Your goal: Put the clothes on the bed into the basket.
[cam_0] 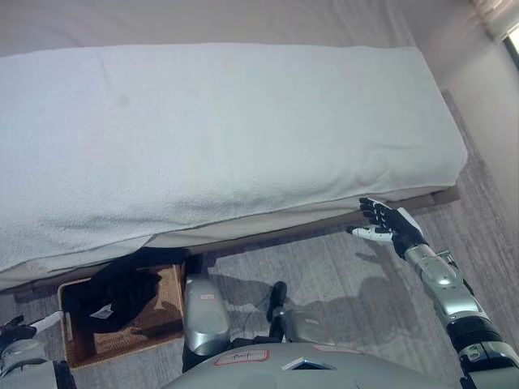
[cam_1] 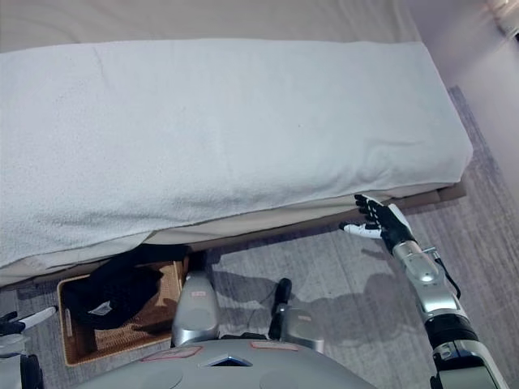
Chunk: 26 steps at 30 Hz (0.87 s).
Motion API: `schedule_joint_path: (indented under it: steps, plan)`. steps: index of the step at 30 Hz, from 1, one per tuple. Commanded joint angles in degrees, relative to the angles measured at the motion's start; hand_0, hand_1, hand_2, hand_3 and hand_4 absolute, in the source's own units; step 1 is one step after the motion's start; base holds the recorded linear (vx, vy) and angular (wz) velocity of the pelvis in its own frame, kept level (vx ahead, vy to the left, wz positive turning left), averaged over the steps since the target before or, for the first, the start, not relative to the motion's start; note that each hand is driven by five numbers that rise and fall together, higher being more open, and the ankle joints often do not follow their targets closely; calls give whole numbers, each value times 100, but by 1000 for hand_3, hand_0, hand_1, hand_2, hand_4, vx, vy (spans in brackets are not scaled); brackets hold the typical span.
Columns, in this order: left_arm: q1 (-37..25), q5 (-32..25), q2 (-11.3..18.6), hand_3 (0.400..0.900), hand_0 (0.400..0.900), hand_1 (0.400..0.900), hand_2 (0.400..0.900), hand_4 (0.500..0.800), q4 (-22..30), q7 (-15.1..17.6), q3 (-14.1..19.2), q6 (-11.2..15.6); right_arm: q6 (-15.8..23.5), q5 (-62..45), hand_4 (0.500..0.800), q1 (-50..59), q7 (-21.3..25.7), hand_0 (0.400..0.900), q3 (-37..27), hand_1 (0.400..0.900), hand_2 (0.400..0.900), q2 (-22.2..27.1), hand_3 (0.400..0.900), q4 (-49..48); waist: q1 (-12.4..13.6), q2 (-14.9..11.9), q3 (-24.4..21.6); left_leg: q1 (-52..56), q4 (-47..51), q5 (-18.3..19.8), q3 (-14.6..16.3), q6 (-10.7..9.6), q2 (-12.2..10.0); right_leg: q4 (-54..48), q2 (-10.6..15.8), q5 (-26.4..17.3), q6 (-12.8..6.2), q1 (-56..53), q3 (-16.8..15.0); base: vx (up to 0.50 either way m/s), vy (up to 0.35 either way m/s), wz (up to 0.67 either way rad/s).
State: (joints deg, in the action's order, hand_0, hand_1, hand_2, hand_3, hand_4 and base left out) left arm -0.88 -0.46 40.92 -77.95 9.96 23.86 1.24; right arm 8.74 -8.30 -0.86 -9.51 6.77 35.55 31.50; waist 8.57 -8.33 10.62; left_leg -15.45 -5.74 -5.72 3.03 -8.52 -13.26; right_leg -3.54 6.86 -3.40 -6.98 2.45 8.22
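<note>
A wide bed (cam_0: pixel 227 138) covered with a pale towel-like blanket fills the upper part of both views; I see no loose clothes on it. A brown wicker basket (cam_0: pixel 166 320) stands on the floor at the lower left, partly under the bed's edge, with black clothes (cam_0: pixel 117 296) heaped in it. My right hand (cam_0: pixel 388 225) hovers open, fingers spread, just below the bed's front right edge, holding nothing. My left hand (cam_0: pixel 18 331) shows only at the lower left corner, left of the basket, its fingers unclear.
Grey flooring (cam_0: pixel 349 275) lies in front of the bed. The bed's wooden base (cam_0: pixel 438 196) shows under the blanket at the right corner. A beige wall and floor strip run along the far right.
</note>
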Motion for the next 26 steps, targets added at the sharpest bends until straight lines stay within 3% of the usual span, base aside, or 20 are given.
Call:
schedule_joint_path:
  steps: [1, 6, 12, 17, 20, 26]
  plan:
    - [293, -186, 214, 900, 900, 900, 900, 800, 45, 301, -217, 117, 221, -85, 800, 133, 194, 900, -663, 900, 900, 473, 900, -120, 185, -78, -121, -112, -264, -24, -455, -147, -367, 652, 300, 542, -288, -222, 163, 0, 0, 0]
    - [180, -347, 44, 900, 900, 900, 900, 800, 594, 375, -389, 259, 226, -55, 800, 62, 234, 900, -724, 900, 900, 445, 900, -104, 169, -61, -132, -87, -226, -34, -454, -138, -336, 645, 311, 549, -289, -257, 179, 0, 0, 1]
    - [8, -566, -269, 900, 900, 900, 900, 800, 2098, 412, -936, 577, 224, -62, 800, 10, 292, 900, -773, 900, 900, 302, 900, -31, 153, -27, -123, -66, -186, -58, -475, -127, -291, 635, 326, 559, -286, -297, 221, 7, -3, 7]
    - [-324, -947, -501, 900, 900, 900, 900, 800, 2807, 169, -1480, 850, 229, -124, 800, 43, 338, 900, -719, 900, 900, 178, 900, 112, 85, 15, -151, -22, -125, -83, -475, -117, -264, 631, 353, 551, -298, -320, 241, 3, 2, 3]
    - [-640, -1061, -566, 900, 900, 900, 900, 800, 2988, 118, -1800, 978, 240, -121, 800, 143, 387, 900, -592, 900, 900, 124, 900, 377, 27, 43, -197, 38, -80, -83, -448, -116, -247, 623, 365, 544, -304, -345, 235, 0, 0, 0]
    - [-1259, -875, -629, 900, 900, 900, 900, 800, 3122, 123, -2445, 975, 165, 115, 800, 437, 482, 900, -223, 900, 900, 110, 900, 860, -103, 117, -286, 186, 19, -84, -371, -110, -218, 630, 406, 526, -315, -353, 180, 1, 1, -1]
